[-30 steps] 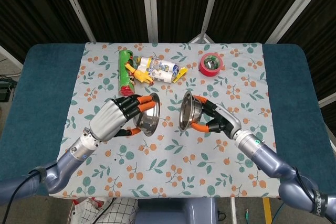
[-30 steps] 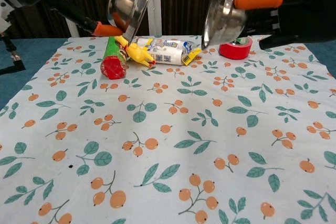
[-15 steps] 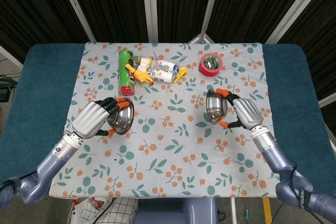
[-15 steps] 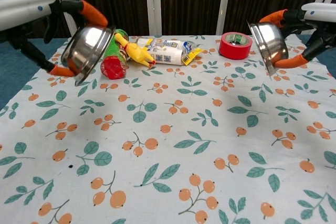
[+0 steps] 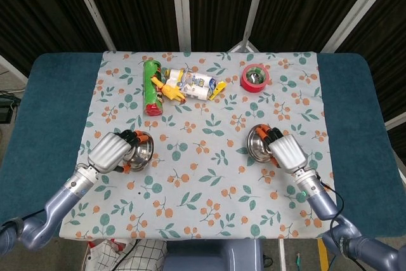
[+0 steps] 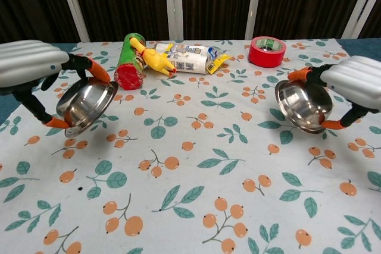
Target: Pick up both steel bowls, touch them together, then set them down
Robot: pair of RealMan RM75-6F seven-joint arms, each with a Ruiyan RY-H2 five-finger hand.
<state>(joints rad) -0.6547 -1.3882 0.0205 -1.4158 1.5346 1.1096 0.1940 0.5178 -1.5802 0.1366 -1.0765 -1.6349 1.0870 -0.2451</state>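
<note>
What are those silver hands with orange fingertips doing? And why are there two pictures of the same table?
Those belong to a robot with two arms. One picture is taken from a camera up on its head looking down, the other from its chest looking across the table. The left hand holds one steel bowl, and the right hand holds the other steel bowl. Both bowls are tilted and low over the flowery tablecloth, far apart. At the back lie a green tube with a red cap, a yellow rubber chicken, a white packet and a red roll of tape.
</note>
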